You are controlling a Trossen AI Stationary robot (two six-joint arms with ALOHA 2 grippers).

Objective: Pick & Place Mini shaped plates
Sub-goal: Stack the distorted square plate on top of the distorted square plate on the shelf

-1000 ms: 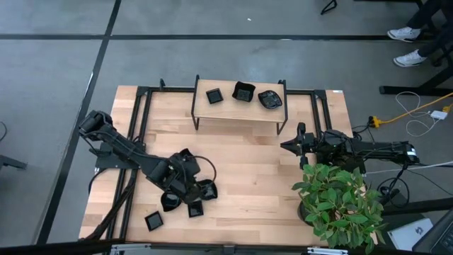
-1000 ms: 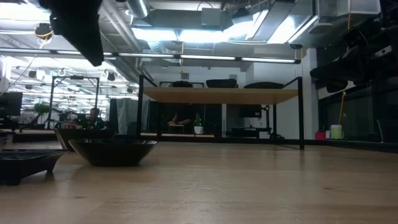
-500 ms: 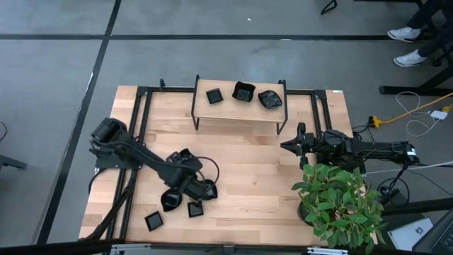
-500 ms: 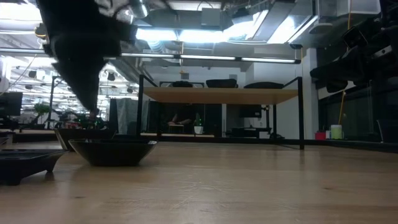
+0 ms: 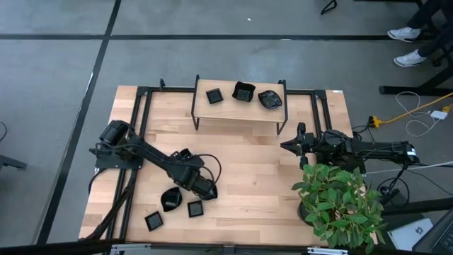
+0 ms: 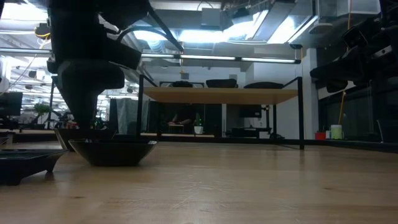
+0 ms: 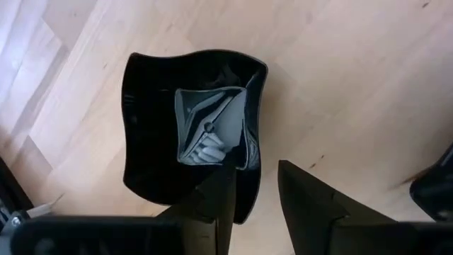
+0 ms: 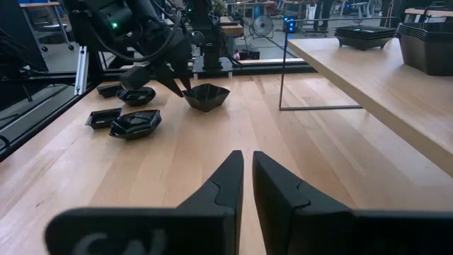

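Several black mini shaped plates lie on the table's near left. A wavy-edged square one with a grey centre [image 7: 195, 127] rests flat on the wood. My left gripper [image 7: 256, 168] stands open over it, slanting down, one finger above the plate's inside and one outside its rim. In the high view that gripper [image 5: 204, 187] is right of three other plates [image 5: 170, 200], [image 5: 195, 209], [image 5: 153, 220]. My right gripper [image 8: 248, 177] waits shut and level at the table's right side, holding nothing. My left gripper stands astride the wavy plate's rim [image 7: 253, 142], coming slanting from above. One finger [image 7: 212, 202] is over the plate's inside, the other [image 7: 311, 202] over bare wood. Whether either finger touches the plate, I cannot tell.
A low wooden shelf [image 5: 241, 112] at the far edge carries three more plates [image 5: 243, 92]. A potted plant [image 5: 340, 205] fills the near right corner. A black metal frame [image 5: 141, 106] runs along the table's left and far sides. Bare wood lies at the table's middle.
My left gripper has come down toward the table and a little toward its right edge, tipping to point more steeply down. It now stands low over the wavy plate. No plate has moved.
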